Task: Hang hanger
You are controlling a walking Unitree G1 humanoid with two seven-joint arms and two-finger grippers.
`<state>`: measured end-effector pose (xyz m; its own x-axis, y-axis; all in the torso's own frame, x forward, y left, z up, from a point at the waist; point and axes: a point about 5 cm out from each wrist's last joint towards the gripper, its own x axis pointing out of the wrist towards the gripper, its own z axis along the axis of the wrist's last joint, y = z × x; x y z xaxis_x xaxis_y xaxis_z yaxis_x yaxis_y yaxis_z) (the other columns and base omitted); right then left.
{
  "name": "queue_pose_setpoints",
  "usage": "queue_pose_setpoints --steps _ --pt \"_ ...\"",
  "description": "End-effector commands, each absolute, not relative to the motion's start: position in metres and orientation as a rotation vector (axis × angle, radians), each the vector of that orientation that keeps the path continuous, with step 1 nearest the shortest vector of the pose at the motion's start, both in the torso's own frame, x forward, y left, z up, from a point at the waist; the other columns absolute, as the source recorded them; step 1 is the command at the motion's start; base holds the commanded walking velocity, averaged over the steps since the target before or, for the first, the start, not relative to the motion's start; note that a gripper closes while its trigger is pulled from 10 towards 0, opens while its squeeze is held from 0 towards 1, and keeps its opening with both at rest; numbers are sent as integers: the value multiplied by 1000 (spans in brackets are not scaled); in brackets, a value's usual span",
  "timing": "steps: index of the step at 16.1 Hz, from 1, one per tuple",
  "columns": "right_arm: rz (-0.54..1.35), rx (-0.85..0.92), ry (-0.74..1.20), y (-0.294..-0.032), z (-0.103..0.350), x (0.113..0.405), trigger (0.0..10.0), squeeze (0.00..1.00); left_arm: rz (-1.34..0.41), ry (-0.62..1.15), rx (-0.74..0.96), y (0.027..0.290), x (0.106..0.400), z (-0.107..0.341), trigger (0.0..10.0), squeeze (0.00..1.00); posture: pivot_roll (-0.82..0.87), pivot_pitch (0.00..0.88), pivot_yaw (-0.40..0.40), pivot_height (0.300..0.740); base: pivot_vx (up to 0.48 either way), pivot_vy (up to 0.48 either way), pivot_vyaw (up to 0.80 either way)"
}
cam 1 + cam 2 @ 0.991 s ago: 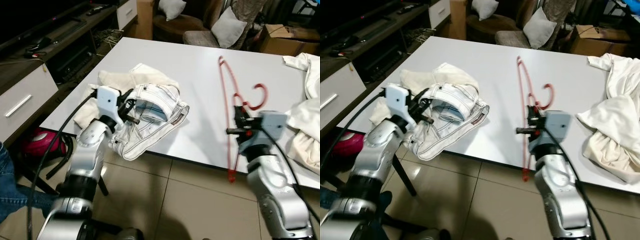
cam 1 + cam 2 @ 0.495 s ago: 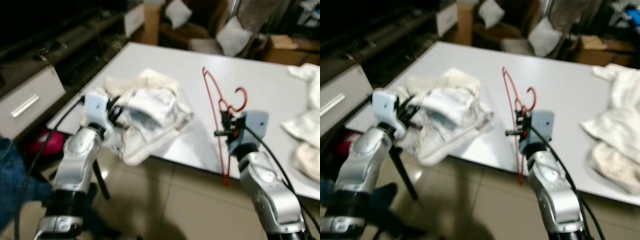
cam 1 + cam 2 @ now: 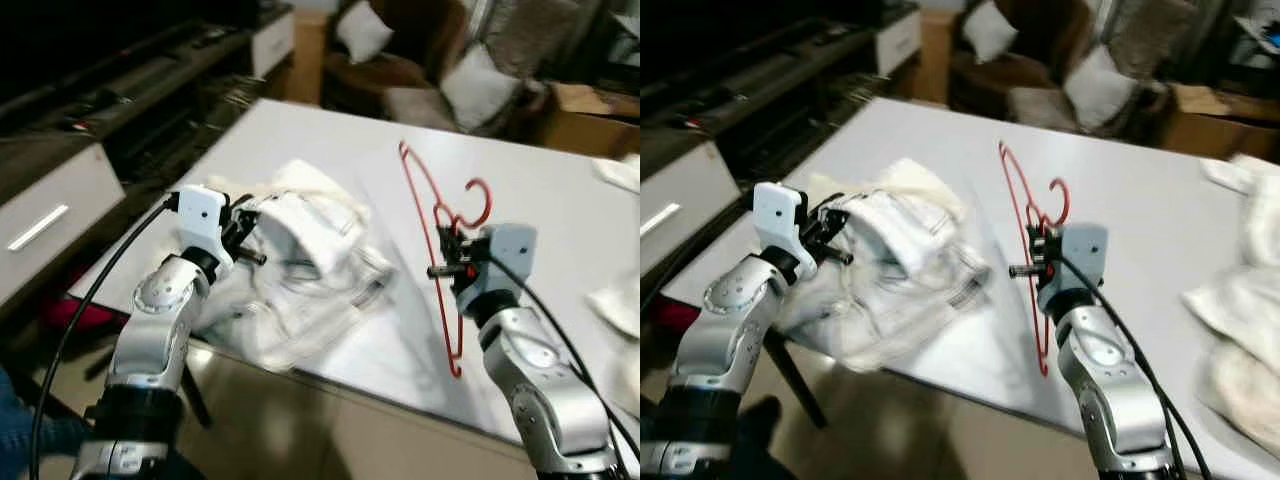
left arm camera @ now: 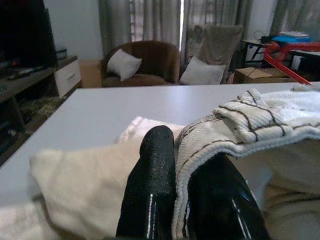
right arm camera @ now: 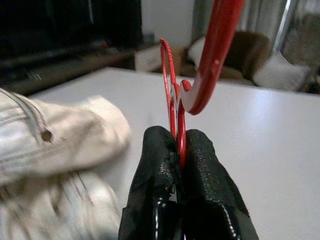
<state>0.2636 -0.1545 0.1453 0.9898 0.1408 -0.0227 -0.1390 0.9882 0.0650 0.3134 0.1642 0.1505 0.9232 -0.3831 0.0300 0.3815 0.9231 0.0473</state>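
- The right gripper (image 5: 179, 150) is clamped on the red hanger (image 3: 440, 215), its two black fingers (image 5: 155, 165) pressed against the thin wire from both sides.
- From that grip the hanger's hook curls up and away just ahead of the fingertips, while its long frame runs past the gripper in both directions over the white table (image 3: 560, 190).
- The left gripper (image 4: 182, 160) is closed on the hem of the white jeans (image 3: 305, 235); a stitched edge of the cloth is pinched between its fingers (image 4: 152, 175).
- The rest of the jeans spreads out beyond and to the hanger side of the left gripper, lying on the table and sagging over the near edge.
- A cream cloth (image 4: 80, 175) lies just under and beside the left gripper's fingers.
- The hanger sits well apart from the left gripper, with the jeans between the two grippers.
- More pale laundry (image 3: 1240, 310) lies on the table on the outer side of the right gripper.
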Motion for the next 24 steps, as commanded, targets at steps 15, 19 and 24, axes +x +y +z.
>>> queue_pose_setpoints --steps 15,19,24 --pt "659 -138 11 -204 201 211 10000 0 -539 -73 100 148 362 202 0 0 -76 0 37 740 73 0 -156" --pt "877 -38 67 -210 209 184 10000 0 -445 -213 77 143 396 263 0 0 -77 0 29 740 0 0 0" --pt "948 -13 84 -209 213 180 10000 0 -381 -329 19 144 406 309 0 0 -65 0 9 740 0 0 0"
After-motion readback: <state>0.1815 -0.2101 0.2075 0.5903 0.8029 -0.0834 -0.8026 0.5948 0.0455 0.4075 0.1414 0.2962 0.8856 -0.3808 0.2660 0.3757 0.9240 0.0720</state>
